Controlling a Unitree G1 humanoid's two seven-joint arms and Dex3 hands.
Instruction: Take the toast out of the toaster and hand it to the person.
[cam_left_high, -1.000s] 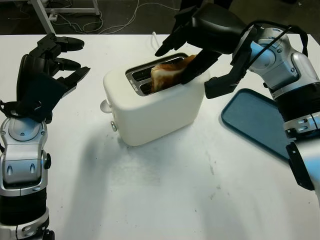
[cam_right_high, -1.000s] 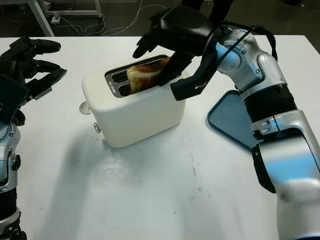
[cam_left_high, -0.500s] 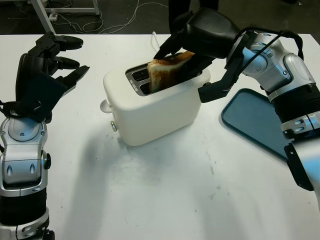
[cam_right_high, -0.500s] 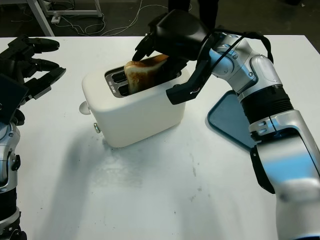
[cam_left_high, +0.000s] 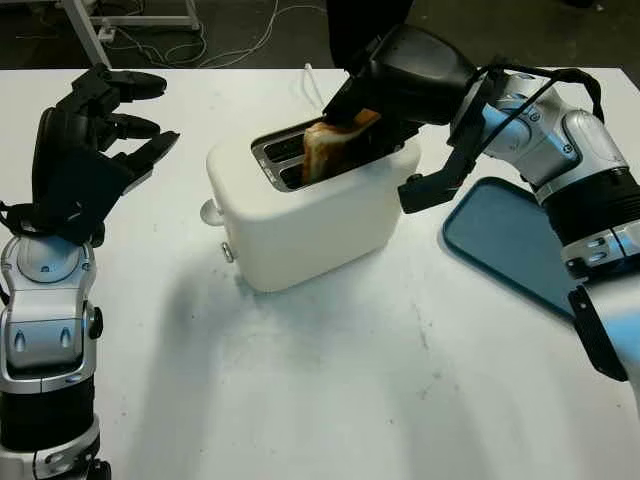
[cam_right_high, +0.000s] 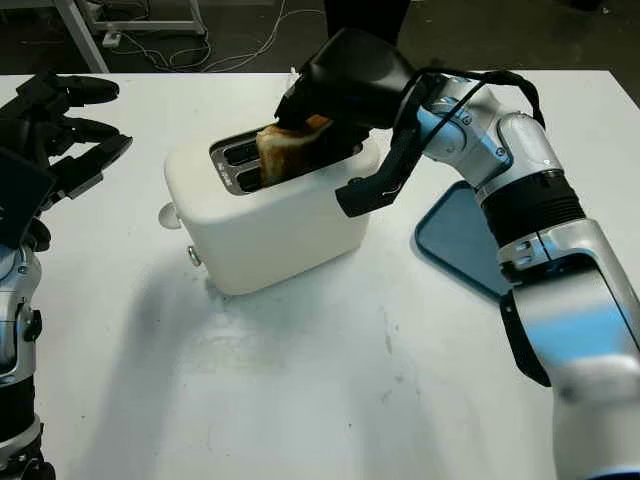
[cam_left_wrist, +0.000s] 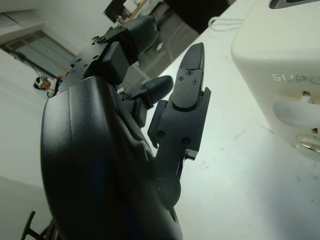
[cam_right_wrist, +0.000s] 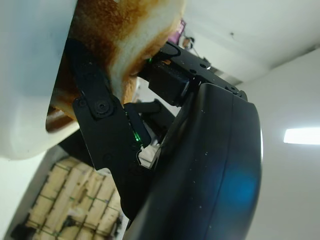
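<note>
A white two-slot toaster (cam_left_high: 310, 210) stands in the middle of the white table. A browned slice of toast (cam_left_high: 325, 150) sticks up tilted out of its near slot. My right hand (cam_left_high: 348, 112) reaches over the toaster from the right and is closing on the toast's upper end. The right wrist view shows a black finger (cam_right_wrist: 97, 107) lying against the toast (cam_right_wrist: 130, 30), with the toaster's white shell (cam_right_wrist: 25, 75) beside it. My left hand (cam_left_high: 95, 135) hangs open above the table, left of the toaster and apart from it.
A blue tray (cam_left_high: 510, 240) lies on the table to the right, under my right forearm. A person's dark legs (cam_left_high: 365, 20) stand just beyond the table's far edge behind the toaster. Cables and a white frame lie on the dark floor at the back left.
My right hand has closed further over the toast. The left arm has stayed still.
</note>
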